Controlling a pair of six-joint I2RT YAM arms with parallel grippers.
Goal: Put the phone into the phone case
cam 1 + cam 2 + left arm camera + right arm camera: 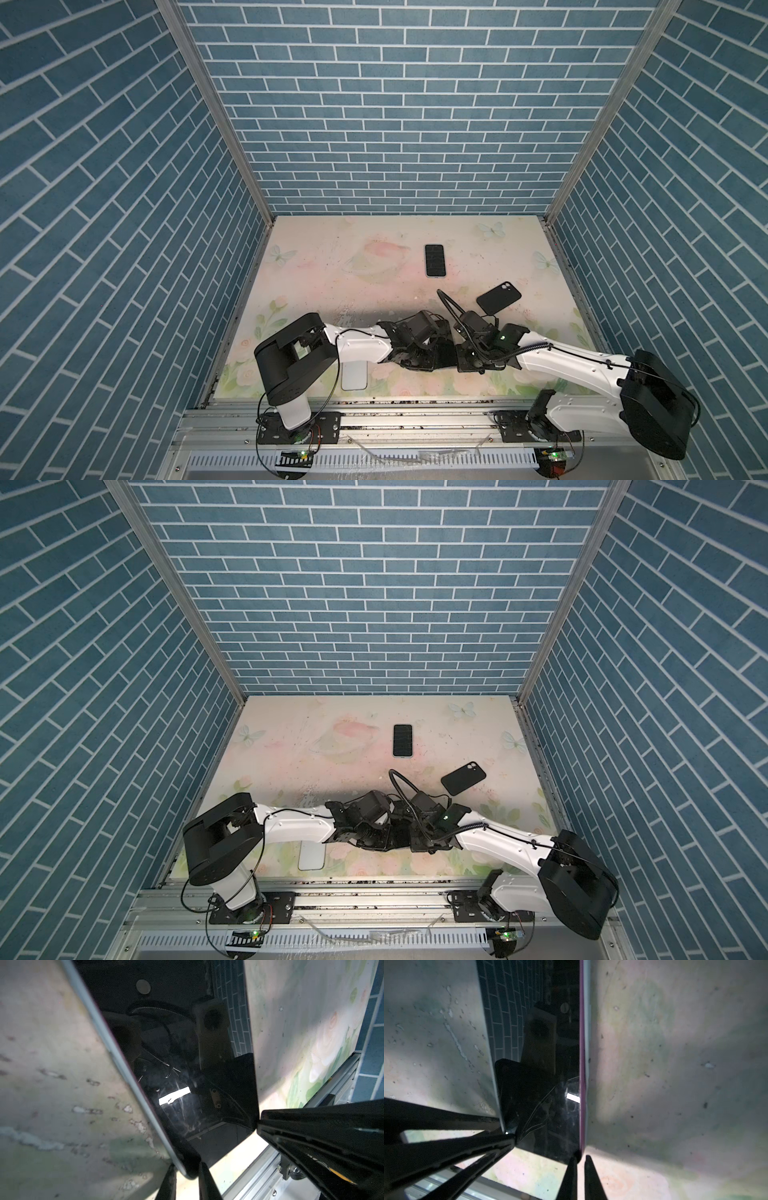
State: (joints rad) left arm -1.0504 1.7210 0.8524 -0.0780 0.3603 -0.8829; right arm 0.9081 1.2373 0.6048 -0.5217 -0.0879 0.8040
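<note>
A phone [182, 1105] with a glossy, cracked black screen and a grey-purple rim [582, 1064] hangs tilted just above the table between my two grippers. My left gripper [187, 1164] is shut on one lower corner of it. At the opposite corner my right gripper [581, 1157] pinches the rim with its very tips. In both top views the two wrists meet at the front middle [446, 359] and mostly hide this phone. A black phone case [498, 298] with a camera cut-out lies flat behind the right wrist, untouched.
Another dark phone [435, 260] lies screen-up further back at the middle. A pale phone-shaped slab [354, 374] lies under the left forearm near the front edge. Blue brick walls close off the left, back and right of the table [316, 266]. An aluminium rail [395, 415] runs along the front.
</note>
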